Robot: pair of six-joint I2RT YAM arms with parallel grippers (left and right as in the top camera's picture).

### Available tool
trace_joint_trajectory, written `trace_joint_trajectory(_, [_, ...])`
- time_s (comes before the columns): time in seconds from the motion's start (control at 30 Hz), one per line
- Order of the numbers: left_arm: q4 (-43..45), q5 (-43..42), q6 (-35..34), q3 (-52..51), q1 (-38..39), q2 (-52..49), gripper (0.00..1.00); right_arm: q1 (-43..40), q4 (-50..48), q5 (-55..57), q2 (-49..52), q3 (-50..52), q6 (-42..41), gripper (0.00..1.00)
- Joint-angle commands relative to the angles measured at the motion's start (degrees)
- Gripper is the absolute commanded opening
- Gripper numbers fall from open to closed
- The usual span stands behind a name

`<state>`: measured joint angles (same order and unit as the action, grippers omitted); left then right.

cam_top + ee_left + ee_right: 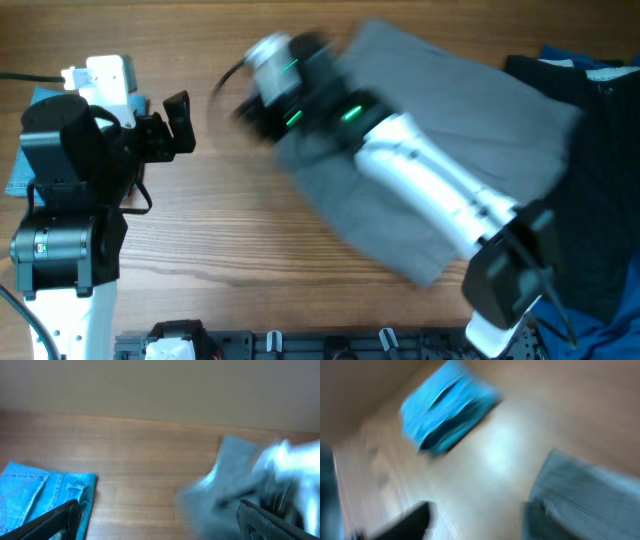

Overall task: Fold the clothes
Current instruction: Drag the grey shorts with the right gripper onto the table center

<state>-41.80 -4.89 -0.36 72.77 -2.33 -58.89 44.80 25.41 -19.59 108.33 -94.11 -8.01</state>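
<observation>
Well, the shorts (450,110) are looking limp, begging an edge pinch; right gripper (250,105) is showing blurred, grip untellable; left gripper (157,522) is gaping empty.

Right tool (250,108): a motion blur.
</observation>
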Motion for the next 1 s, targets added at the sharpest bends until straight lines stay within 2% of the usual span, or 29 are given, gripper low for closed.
trace_joint_trajectory(0.0, [3.1,2.1,0.1,0.5,-0.2,0.5,1.00,0.6,2.0,14.4,-3.9,-0.9,6.6,0.86])
trace_joint_trajectory(0.07, [4.5,0.4,0.1,0.5,-0.2,-0.2,1.00,-4.9,3.5,15.8,-7.9,-0.9,2.0,0.87])
trace_joint_trajectory(0.1, [4.5,-1.0,0.0,0.5,-0.1,-1.4,1.00,-10.1,4.9,15.6,-10.4,-0.9,-3.7,0.86])
trace_joint_trajectory(0.17, [4.7,-6.8,0.0,0.5,0.2,-4.9,1.00,-19.1,6.7,10.1,-13.3,-0.9,-9.1,0.81])
trace_joint_trajectory(0.2, [5.4,-10.5,0.0,0.5,1.4,-8.6,1.00,-24.1,7.8,5.8,-13.9,-0.9,-9.9,0.80])
trace_joint_trajectory(0.33, [14.6,-14.0,0.1,0.5,10.0,-28.6,1.00,-37.7,17.4,-0.5,-13.6,-0.9,-13.8,0.78])
trace_joint_trajectory(0.37, [18.0,-15.9,0.1,0.5,11.9,-33.5,0.94,-39.9,19.5,-0.4,-13.6,-0.9,-13.2,0.79])
trace_joint_trajectory(0.4, [21.6,-17.3,0.1,0.5,13.8,-38.3,0.81,-41.3,21.1,-0.4,-13.6,-0.9,-12.4,0.78])
trace_joint_trajectory(0.43, [26.1,-18.1,0.0,0.5,16.2,-44.0,0.58,-42.4,22.7,-0.4,-13.6,-0.9,-10.9,0.79])
trace_joint_trajectory(0.47, [29.0,-18.0,0.0,0.5,17.9,-47.8,0.47,-42.6,23.5,-0.3,-13.6,-0.9,-9.7,0.79])
trace_joint_trajectory(0.5, [31.2,-18.0,0.1,0.5,19.2,-50.7,0.46,-42.6,24.2,0.1,-13.6,-0.9,-9.4,0.79])
trace_joint_trajectory(0.53, [34.2,-17.3,0.0,0.5,20.6,-54.1,0.39,-42.6,24.9,0.3,-13.6,-0.9,-8.3,0.79])
trace_joint_trajectory(0.57, [36.7,-17.1,0.0,0.5,21.7,-56.5,0.36,-42.6,25.4,0.2,-13.6,-0.8,-7.5,0.80])
trace_joint_trajectory(0.6, [39.6,-17.2,0.0,0.5,22.6,-58.5,0.26,-42.6,26.2,0.3,-13.6,-0.7,-7.0,0.80])
trace_joint_trajectory(0.63, [41.7,-17.1,0.0,0.5,23.3,-60.2,0.09,-42.6,27.0,0.7,-13.6,-0.7,-6.9,0.80])
trace_joint_trajectory(0.67, [43.2,-16.3,-0.2,0.5,24.0,-62.0,0.04,-42.6,27.6,1.2,-13.6,-0.7,-6.9,0.80])
trace_joint_trajectory(0.7, [43.2,-14.4,-0.2,0.5,24.2,-63.1,0.04,-42.5,28.1,1.8,-13.6,-0.7,-7.0,0.80])
trace_joint_trajectory(0.83, [37.4,3.8,-6.6,0.5,21.7,-67.9,0.04,-42.5,28.5,1.8,-13.6,-0.7,-5.4,0.79])
trace_joint_trajectory(0.9, [32.0,11.0,-7.4,0.5,16.8,-69.5,0.04,-42.5,29.7,2.9,-13.6,-0.7,-5.2,0.79])
trace_joint_trajectory(0.97, [29.7,11.1,-8.1,0.5,10.4,-69.6,0.04,-42.5,32.0,6.2,-13.5,-0.7,-2.8,0.80])
